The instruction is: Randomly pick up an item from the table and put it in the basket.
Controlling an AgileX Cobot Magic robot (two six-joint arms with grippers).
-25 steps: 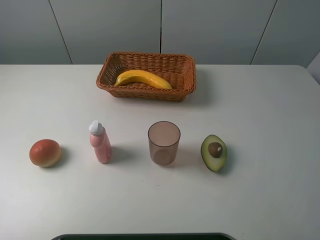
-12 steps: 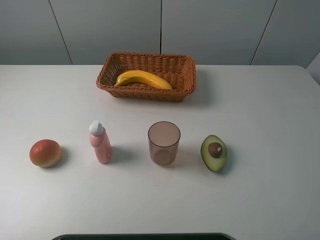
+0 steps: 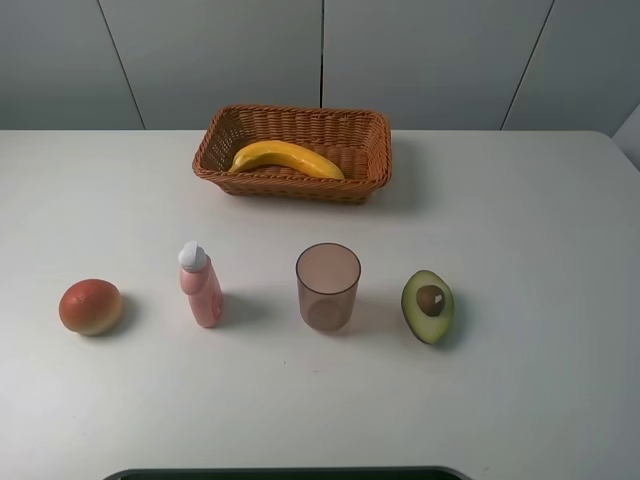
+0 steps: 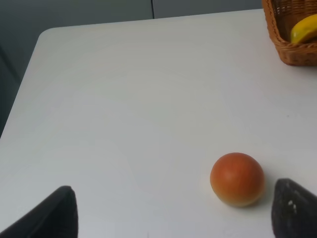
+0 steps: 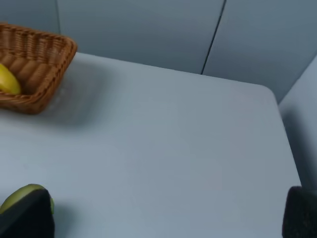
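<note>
The yellow banana lies inside the wicker basket at the back middle of the white table. A tip of the banana shows in the basket in the left wrist view, and in the right wrist view the banana's end shows in the basket. Neither arm shows in the high view. My left gripper is open and empty, with its fingertips wide apart. My right gripper is open and empty too.
A row stands across the table's front half: a round orange-red fruit, a pink bottle, a translucent brown cup and a halved avocado. The fruit lies ahead of my left gripper, the avocado by my right.
</note>
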